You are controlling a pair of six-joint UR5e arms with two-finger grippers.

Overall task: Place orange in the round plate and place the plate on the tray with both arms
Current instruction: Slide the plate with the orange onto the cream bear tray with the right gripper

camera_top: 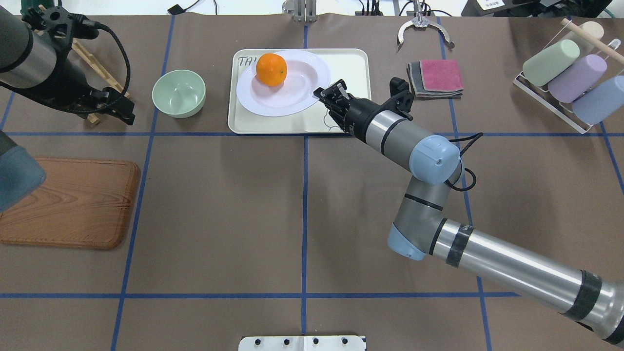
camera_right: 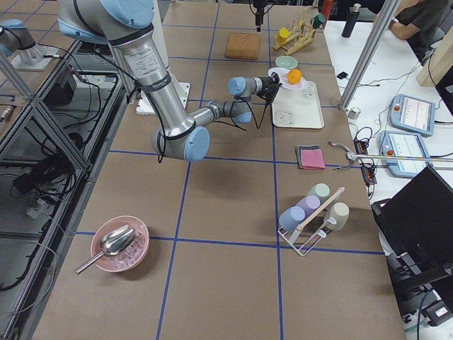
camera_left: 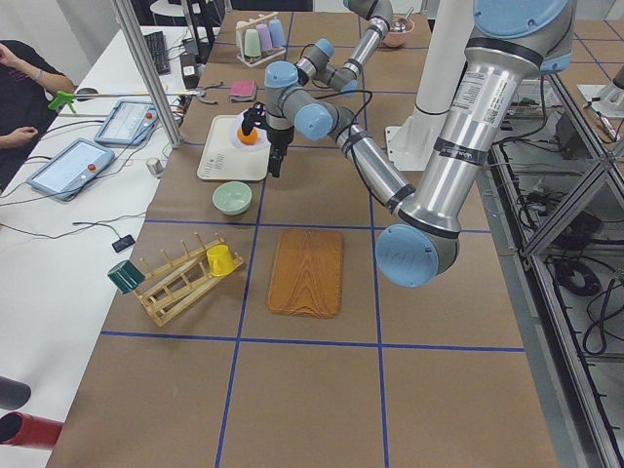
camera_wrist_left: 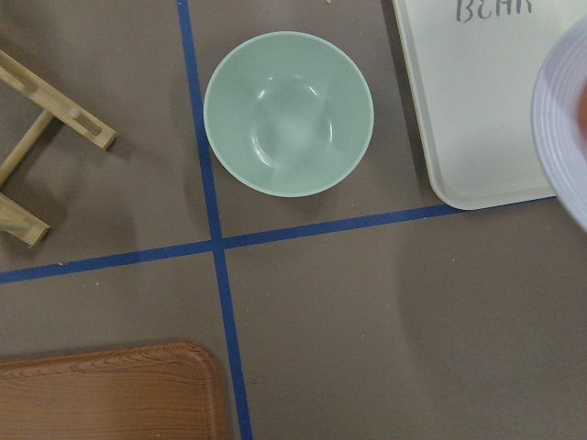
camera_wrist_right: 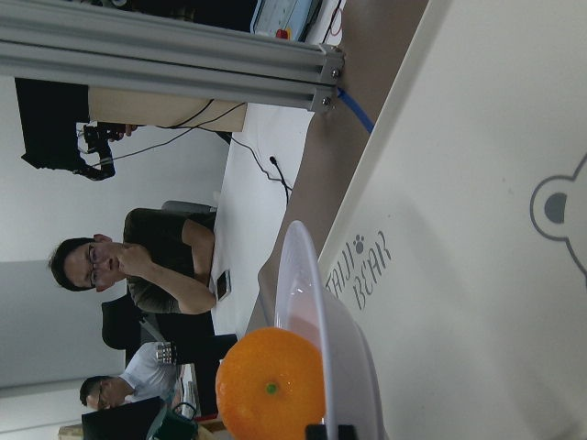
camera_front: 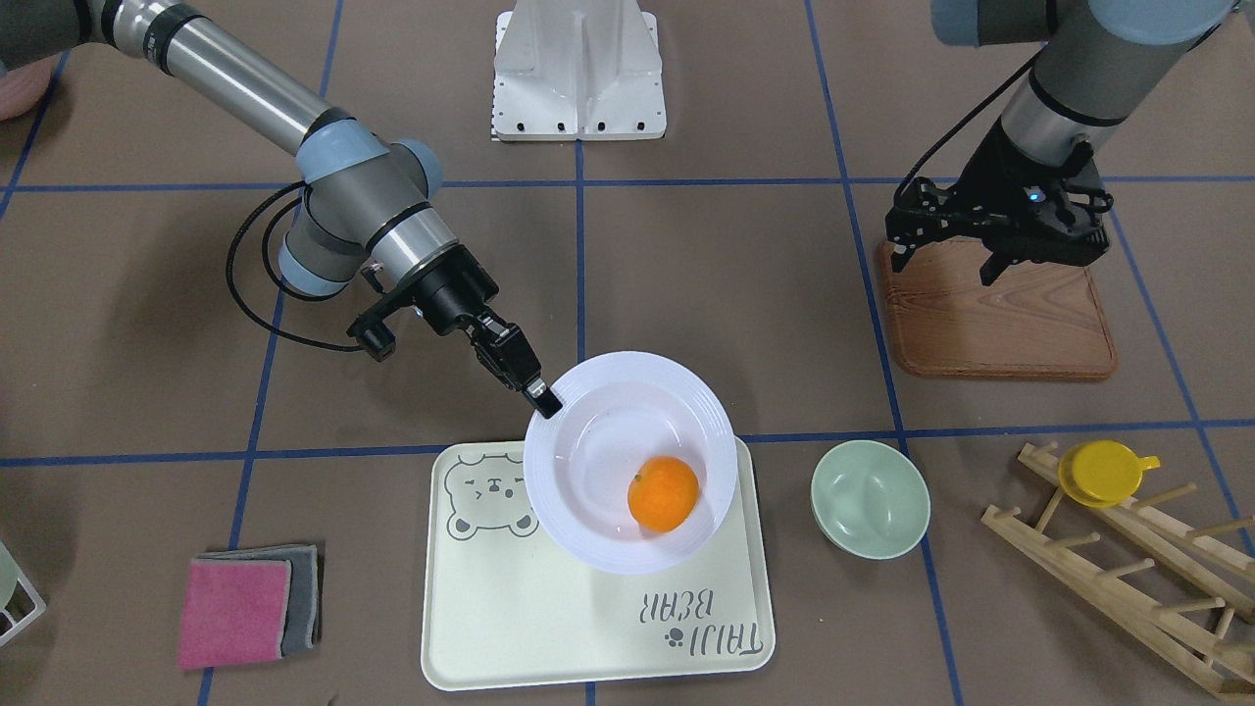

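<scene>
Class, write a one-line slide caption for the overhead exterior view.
Right gripper clamps the rim of the round plate, with the orange in it, over the tray.

The green bowl (camera_front: 871, 498) sits just beside the tray (camera_front: 510, 628) — a tight gap. On the other side, open table (camera_front: 373, 549) reaches to the pink cloth (camera_front: 235, 613). The round plate (camera_front: 588, 520) covers the tray's bowl-side half — the rest is bare.
</scene>
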